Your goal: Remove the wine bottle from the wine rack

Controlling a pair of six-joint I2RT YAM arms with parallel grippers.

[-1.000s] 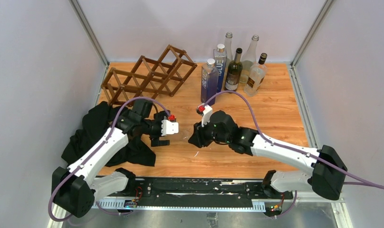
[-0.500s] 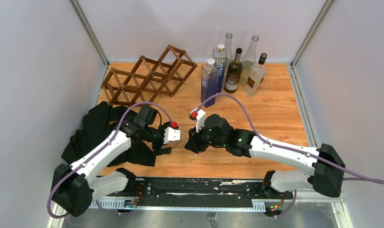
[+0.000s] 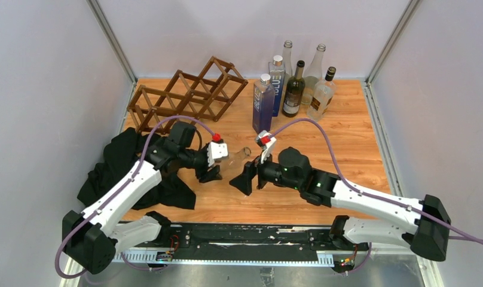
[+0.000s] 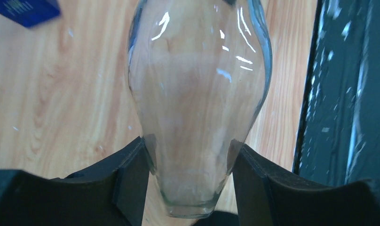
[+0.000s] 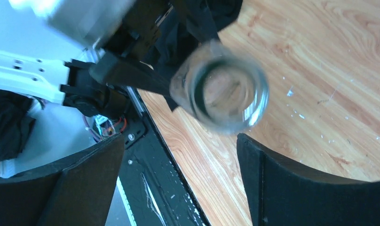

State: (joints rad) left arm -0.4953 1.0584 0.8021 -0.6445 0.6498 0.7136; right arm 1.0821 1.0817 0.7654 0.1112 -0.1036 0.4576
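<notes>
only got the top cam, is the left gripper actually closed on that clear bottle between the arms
observer: yes. in the left wrist view the left gripper has both fingers pressed against the clear bottle, around its wide body.
operator: right one touching it too
observer: no. the right wrist view shows the right gripper open, with the bottle's round end past the gap and neither finger visibly on it.
operator: anything inside
observer: it looks empty. the wood grain of the table shows straight through the glass.
</notes>
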